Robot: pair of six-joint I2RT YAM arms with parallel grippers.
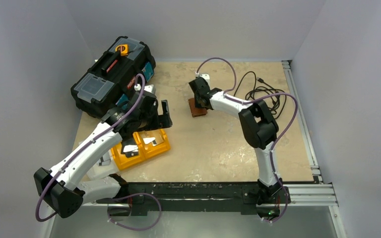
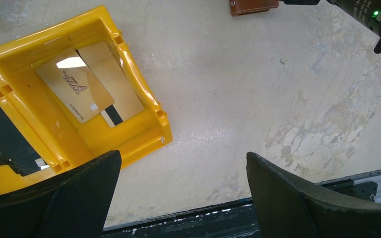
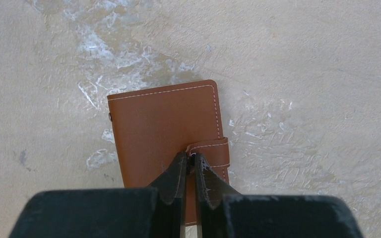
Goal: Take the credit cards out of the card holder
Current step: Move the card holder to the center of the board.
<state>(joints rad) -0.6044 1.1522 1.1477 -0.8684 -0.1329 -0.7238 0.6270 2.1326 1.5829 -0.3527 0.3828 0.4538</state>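
Note:
The card holder is a flat brown leather wallet lying closed on the table, also seen from above and at the top edge of the left wrist view. My right gripper is shut, its tips pinching the free end of the snap tab; from above it stands over the holder. Two gold credit cards lie in one compartment of the yellow tray, and a dark card lies in the neighbouring one. My left gripper hangs open and holds nothing beside the tray.
A black toolbox with an orange tape measure on top stands at the back left. A coiled black cable lies at the back right. A metal rail runs along the table's right edge.

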